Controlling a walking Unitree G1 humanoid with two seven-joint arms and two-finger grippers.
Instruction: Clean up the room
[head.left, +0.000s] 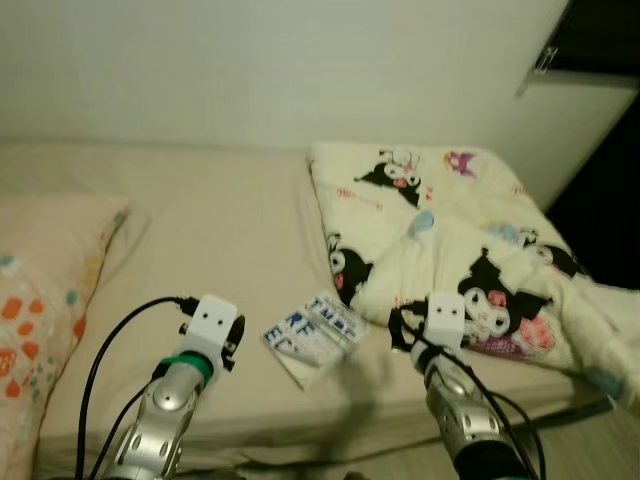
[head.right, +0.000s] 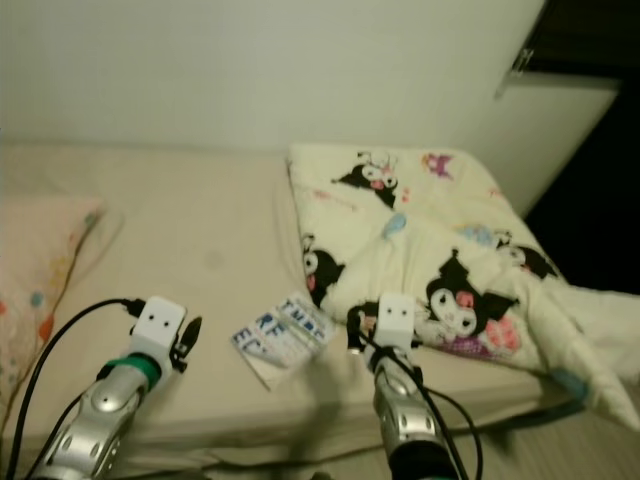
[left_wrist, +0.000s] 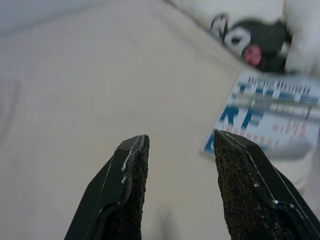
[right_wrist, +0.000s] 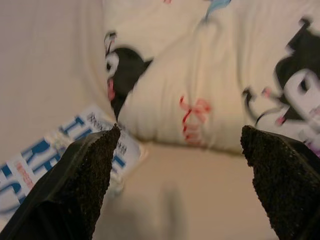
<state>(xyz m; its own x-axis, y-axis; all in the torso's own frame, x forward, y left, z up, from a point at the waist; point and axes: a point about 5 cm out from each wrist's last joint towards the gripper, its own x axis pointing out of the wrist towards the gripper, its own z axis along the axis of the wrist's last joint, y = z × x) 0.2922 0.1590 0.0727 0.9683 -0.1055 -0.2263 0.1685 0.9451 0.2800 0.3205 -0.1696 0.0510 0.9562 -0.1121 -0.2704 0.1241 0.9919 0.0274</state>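
A white packet with blue lettering (head.left: 313, 335) lies on the beige bed sheet (head.left: 200, 230) near the front edge. It touches the corner of a folded cream blanket (head.left: 440, 240) printed with black cartoon figures. My left gripper (left_wrist: 180, 140) hovers open over the sheet, with the packet (left_wrist: 270, 117) off to one side of it. Over the spot where blanket and packet meet, my right gripper (right_wrist: 180, 132) is spread wide open. Nothing is between the fingers of either one. Both silver arms reach in from the front: the left arm (head.left: 170, 395) and the right arm (head.left: 455, 400).
A pink pillow with orange dots (head.left: 40, 290) lies at the left end of the bed. A pale wall (head.left: 280, 70) runs behind the bed. A dark opening (head.left: 610, 170) is at the right. A strip of floor (head.left: 590, 440) shows below the blanket's hanging end.
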